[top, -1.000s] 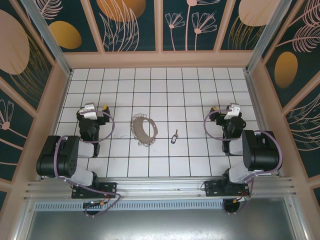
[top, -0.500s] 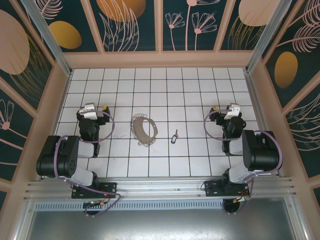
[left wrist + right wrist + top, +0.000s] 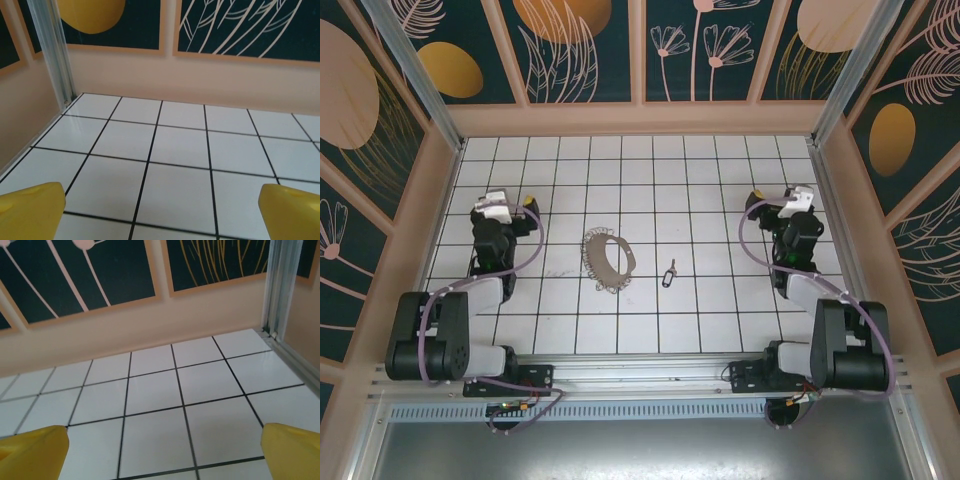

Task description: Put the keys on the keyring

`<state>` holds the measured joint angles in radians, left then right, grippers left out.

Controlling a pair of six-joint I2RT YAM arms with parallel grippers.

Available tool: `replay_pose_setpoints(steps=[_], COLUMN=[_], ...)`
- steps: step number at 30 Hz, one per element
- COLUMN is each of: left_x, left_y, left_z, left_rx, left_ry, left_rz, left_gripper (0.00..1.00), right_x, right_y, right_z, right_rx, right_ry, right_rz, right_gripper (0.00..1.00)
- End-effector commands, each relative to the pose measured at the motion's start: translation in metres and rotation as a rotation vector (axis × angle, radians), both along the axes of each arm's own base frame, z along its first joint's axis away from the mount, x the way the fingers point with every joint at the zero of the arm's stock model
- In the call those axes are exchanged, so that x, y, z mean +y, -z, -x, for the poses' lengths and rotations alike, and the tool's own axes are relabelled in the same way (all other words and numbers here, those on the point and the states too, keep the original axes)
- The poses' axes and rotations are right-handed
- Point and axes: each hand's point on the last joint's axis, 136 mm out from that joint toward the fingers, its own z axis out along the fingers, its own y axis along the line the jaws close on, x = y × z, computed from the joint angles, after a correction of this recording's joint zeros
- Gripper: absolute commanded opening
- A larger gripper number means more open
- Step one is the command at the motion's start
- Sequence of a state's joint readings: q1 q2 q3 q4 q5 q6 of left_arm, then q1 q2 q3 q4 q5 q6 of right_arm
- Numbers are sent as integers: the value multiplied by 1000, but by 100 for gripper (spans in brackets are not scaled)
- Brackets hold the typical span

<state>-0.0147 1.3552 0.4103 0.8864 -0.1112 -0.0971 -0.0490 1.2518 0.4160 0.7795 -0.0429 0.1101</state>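
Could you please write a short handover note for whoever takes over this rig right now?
The left claw is open and empty, over the tiles left of the keyring.
The right claw is open and empty, over the tiles right of the key.
The key lies on the tiled table, just right of the keyring and apart from it.
Done: nothing yet.
To do: grasp the key, steady the keyring, thread the key on.

So the left gripper (image 3: 160, 220) is spread wide, its 2 yellow fingertips (image 3: 30, 210) poking in at the bottom corners, with just white tiled floor (image 3: 180, 145) between them. An aluminium post (image 3: 52, 50) stands in the floor's far left corner. A peach wall (image 3: 200, 75) runs along the back edge, and the dark panels (image 3: 250, 25) above it have pale leaf lines and 1 yellow blob (image 3: 90, 12).
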Motion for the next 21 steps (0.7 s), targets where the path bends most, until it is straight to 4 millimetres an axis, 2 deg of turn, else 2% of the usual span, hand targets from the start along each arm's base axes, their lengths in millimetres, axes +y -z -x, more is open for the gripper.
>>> replay_pose_setpoints(steps=[1, 5, 10, 13, 17, 21], left_x=[-2, -4, -29, -54, -94, -121], left_y=[-3, -19, -22, -14, 6, 23], left_z=[-4, -4, -1, 5, 15, 26], left_rx=[78, 97, 156, 209, 321, 397], left_ry=[-3, -27, 47, 110, 199, 234], left_rz=[100, 269, 467, 501, 559, 691], left_gripper=[99, 99, 98, 96, 90, 85], right_x=[-11, -3, 36, 64, 100, 134], right_y=[11, 12, 18, 22, 33, 50], right_z=[5, 7, 21, 32, 48, 63], right_rx=[105, 162, 202, 243, 312, 375], right_ry=[82, 53, -140, -236, -303, -353], right_rz=[-168, -252, -335, -360, -346, -349], right_gripper=[99, 99, 97, 90, 88, 85])
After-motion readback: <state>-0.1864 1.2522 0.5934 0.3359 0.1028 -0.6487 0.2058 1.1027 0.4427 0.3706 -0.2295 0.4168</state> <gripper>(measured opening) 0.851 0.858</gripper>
